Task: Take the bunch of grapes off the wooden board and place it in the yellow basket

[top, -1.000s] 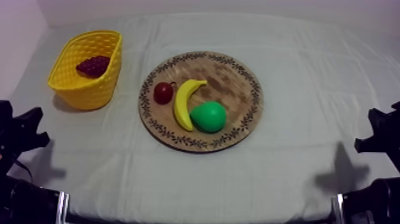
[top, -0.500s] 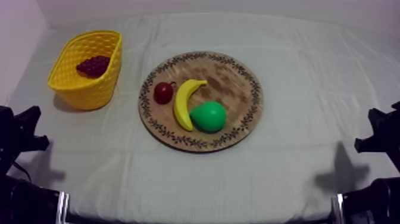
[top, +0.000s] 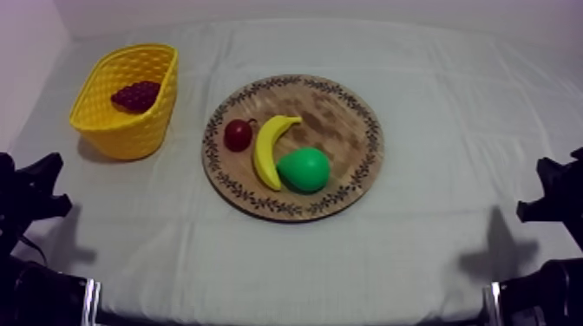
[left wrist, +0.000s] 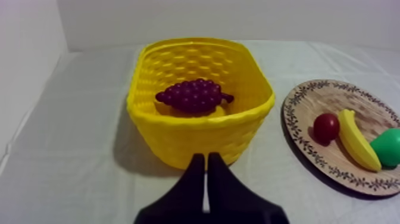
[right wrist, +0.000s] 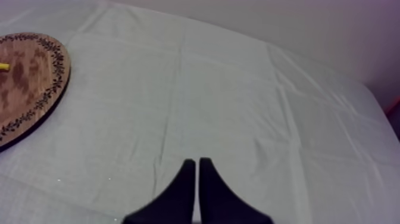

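Observation:
The dark purple bunch of grapes (top: 135,95) (left wrist: 193,96) lies inside the yellow basket (top: 130,126) (left wrist: 196,134) at the table's back left. The round wooden board (top: 343,113) (left wrist: 309,146) in the middle carries a small red fruit (top: 237,135) (left wrist: 326,127), a banana (top: 269,149) (left wrist: 356,141) and a green pear (top: 304,170) (left wrist: 390,147). My left gripper (top: 35,186) (left wrist: 206,161) hovers at the left, shut on nothing, just short of the basket's near wall. My right gripper (top: 546,186) (right wrist: 196,164) hovers at the right, shut, over bare cloth.
The grey-white cloth (top: 451,104) lies creased across the table. A pale wall stands behind the basket and along the left side. In the right wrist view the board's patterned rim (right wrist: 50,89) sits well off from the fingers.

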### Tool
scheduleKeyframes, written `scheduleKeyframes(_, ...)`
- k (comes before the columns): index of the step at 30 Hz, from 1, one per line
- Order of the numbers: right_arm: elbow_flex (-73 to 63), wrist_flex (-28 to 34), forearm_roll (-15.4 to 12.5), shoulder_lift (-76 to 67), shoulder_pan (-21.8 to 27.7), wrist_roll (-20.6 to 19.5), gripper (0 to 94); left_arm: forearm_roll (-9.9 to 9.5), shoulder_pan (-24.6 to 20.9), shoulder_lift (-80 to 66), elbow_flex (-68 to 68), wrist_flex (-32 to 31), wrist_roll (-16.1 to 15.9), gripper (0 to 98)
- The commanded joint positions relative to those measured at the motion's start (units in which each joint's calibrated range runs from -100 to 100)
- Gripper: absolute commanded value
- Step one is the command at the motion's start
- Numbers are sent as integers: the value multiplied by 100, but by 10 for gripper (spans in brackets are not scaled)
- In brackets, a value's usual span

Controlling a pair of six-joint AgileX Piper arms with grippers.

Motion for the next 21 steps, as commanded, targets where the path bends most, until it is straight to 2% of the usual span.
scheduleKeyframes(1, 4, 0, 0, -2, 2, -1, 2, 1, 1, 0, 3, 1, -191, 8)
scheduleKeyframes(10, 4, 0, 0, -2, 2, -1, 2, 12, 3, 0, 6, -1, -287, 1)
scheduleKeyframes(17, 4, 0, 0, -2, 2, 0, 2, 15, 4, 0, 6, -1, -70, 1)
scheduleKeyframes(21, 4, 0, 0, -2, 2, 0, 2, -4, 17, 0, 6, -1, -120, 1)
